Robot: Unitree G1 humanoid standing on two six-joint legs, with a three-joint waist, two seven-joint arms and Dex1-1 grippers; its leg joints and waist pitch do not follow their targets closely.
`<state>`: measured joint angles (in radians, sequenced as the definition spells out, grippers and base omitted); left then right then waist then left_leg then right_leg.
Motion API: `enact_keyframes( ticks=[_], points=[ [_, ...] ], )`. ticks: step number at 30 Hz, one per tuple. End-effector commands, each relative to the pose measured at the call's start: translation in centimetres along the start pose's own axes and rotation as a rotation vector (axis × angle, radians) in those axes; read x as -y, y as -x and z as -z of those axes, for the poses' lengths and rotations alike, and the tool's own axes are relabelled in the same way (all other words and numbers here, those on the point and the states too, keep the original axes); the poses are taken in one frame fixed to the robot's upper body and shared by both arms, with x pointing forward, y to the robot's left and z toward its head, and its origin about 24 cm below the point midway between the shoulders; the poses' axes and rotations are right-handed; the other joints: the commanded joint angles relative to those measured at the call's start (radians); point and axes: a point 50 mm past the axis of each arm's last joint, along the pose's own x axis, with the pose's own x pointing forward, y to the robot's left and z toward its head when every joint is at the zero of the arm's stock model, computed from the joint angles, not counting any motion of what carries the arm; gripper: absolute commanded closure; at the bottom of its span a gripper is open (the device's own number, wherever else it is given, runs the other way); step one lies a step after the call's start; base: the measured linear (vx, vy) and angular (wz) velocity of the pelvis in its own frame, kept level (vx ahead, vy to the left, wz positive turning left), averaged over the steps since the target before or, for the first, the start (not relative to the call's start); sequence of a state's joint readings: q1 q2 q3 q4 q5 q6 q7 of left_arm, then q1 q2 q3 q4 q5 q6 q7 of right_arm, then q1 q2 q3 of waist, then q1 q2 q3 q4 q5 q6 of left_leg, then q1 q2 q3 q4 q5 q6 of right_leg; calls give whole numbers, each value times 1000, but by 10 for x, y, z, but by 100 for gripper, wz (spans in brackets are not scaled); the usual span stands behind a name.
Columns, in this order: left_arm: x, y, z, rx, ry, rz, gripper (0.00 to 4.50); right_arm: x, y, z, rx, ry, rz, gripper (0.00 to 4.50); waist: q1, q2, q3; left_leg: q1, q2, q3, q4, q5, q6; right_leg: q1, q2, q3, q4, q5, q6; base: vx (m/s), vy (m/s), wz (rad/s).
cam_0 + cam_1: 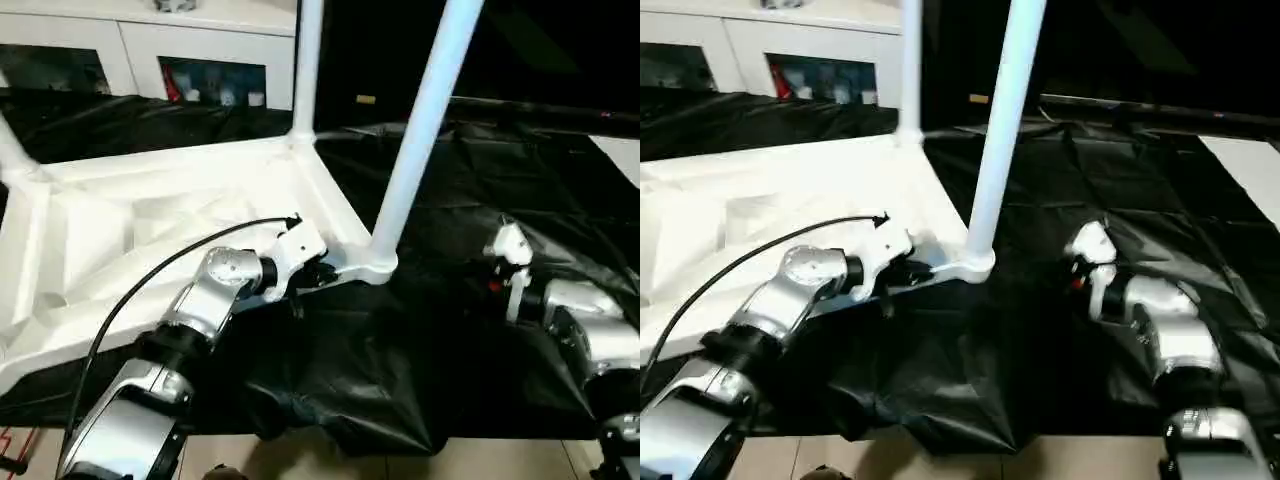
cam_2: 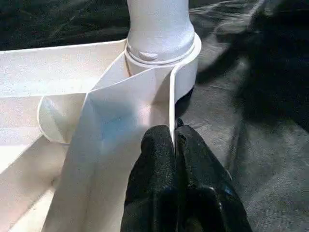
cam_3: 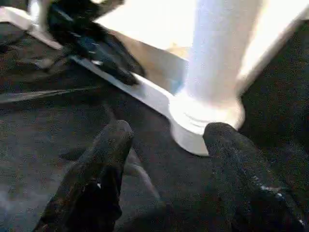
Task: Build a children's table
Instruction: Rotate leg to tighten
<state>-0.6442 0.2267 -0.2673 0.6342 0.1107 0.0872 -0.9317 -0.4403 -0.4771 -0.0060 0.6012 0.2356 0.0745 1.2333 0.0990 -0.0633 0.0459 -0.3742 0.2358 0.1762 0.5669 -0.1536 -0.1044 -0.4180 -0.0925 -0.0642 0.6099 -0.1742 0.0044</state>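
Children's table (image 1: 150, 215) lies upside down on black sheeting (image 1: 450, 330) over the worktop, ribbed underside up. Legs seen standing: near-corner leg (image 1: 425, 120) seated in its round socket (image 1: 375, 265), 2nd leg (image 1: 307, 65) at the far corner, and part of a 3rd (image 1: 12, 150) at the far left edge. Fourth corner is out of frame, so can't tell if that leg is in.

Left hand (image 2: 174, 145) is pinched shut on the thin edge wall of the tabletop just beside the near socket, prob. steadying the top. Right hand (image 3: 166, 137) has its fingers (image 3: 104, 159) spread apart w/ nothing between them, low over the sheeting, pointing at the socket base, near but not touching.

Progress, judged: well along, at least 3 legs up. Left to do: check/fit the 4th leg, press all fully home, then flip the table upright. White cabinet (image 1: 200, 50) w/ glass doors sits behind, not involved.
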Motion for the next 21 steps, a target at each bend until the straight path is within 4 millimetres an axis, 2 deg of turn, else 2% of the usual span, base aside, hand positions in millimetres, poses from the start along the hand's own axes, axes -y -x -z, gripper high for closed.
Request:
enact_keyframes(
  ticks=[1, 2, 5, 7, 8, 9, 10, 11, 12, 13, 14, 15, 16, 17, 18, 21],
  points=[
    [3, -1, -20, 129, 24, 27, 406, -5, -5, -3, 6, -3, -54, 177, 5, -10, -61, 8, -4, 13, -54, -255, 72, 55, -33, 26, -78, -243, -200, 0, 0, 0],
    [3, 1, -21, 136, 34, 31, 406, -7, -8, -3, 7, -3, -65, 177, 7, -13, -61, 7, -4, 12, -54, -250, 66, 55, -37, 26, -75, -250, -202, 0, 0, 0],
    [2, 7, -23, 147, 38, 14, 376, -12, -18, -4, 19, -5, -93, 177, 9, -7, -61, 11, 0, 12, -56, -248, 52, 52, -34, 27, -72, -208, -216, 0, 0, 0],
    [1, 11, -23, 150, 43, 9, 362, -15, -23, -4, 22, -6, -108, 177, 10, -9, -61, 8, -1, 13, -56, -242, 51, 54, -33, 27, -69, -191, -217, 0, 0, 0],
    [2, 26, -22, 153, 70, 5, 360, -21, -36, -4, 36, -12, -136, 177, 11, -9, -62, 10, -1, 13, -56, -244, 45, 55, -36, 27, -66, -193, -216, 0, 0, 0],
    [2, 26, -22, 153, 70, 5, 354, -21, -36, -4, 36, -12, -136, 177, 10, -9, -61, 7, 1, 11, -58, -242, 43, 57, -39, 28, -64, -188, -219, 0, 0, 0],
    [5, 39, -20, 143, 88, 30, 344, -25, -45, -4, 46, -19, -153, 177, 5, -7, -60, 6, -1, 10, -60, -248, 37, 56, -35, 26, -66, -207, -211, 0, 0, 0],
    [5, 39, -20, 143, 88, 30, 332, -25, -45, -4, 46, -19, -153, 177, 3, -6, -61, 8, 0, 10, -60, -245, 34, 56, -36, 27, -64, -202, -212, 0, 0, 0],
    [9, 48, -16, 122, 99, 63, 324, -28, -51, -5, 51, -25, -164, 177, -2, -6, -58, 10, -2, 13, -61, -252, 36, 51, -30, 28, -69, -211, -211, 0, 0, 0],
    [15, 60, -11, 85, 115, 107, 318, -31, -57, -4, 57, -26, -172, 177, -1, -2, -60, 15, 1, 12, -60, -250, 29, 51, -34, 29, -65, -201, -217, 0, 0, 0],
    [15, 60, -11, 85, 115, 107, 314, -31, -57, -4, 57, -26, -172, 177, -7, 0, -54, 9, 0, 11, -67, -265, 24, 50, -30, 29, -66, -224, -214, 0, 0, 0],
    [23, 76, -1, 26, 142, 145, 307, -33, -67, -5, 67, -26, -158, 177, -6, -1, -56, 13, -1, 11, -66, -274, 18, 48, -31, 29, -66, -236, -212, 0, 0, 0],
    [24, 80, 1, 10, 151, 151, 298, -33, -70, -5, 69, -27, -151, 177, -14, 2, -53, 10, -1, 10, -71, -290, 11, 47, -28, 30, -67, -255, -207, 0, 0, 0],
    [27, 87, 6, -13, 170, 144, 288, -31, -77, -6, 81, -25, -107, 177, -12, 11, -53, 21, 1, 10, -70, -313, -3, 39, -29, 31, -69, -270, -206, 0, 0, 0],
    [28, 91, 9, -27, 182, 138, 279, -30, -82, -7, 89, -23, -76, 177, -16, 9, -51, 20, -1, 11, -71, -320, -6, 39, -27, 31, -71, -276, -205, 0, 0, 0],
    [30, 104, 20, -65, 211, 58, 266, -28, -102, -13, 177, -112, 31, 177, -16, 13, -51, 24, -1, 9, -73, -341, -28, 37, -29, 34, -71, -295, -199, 0, 0, 0]
  ],
)
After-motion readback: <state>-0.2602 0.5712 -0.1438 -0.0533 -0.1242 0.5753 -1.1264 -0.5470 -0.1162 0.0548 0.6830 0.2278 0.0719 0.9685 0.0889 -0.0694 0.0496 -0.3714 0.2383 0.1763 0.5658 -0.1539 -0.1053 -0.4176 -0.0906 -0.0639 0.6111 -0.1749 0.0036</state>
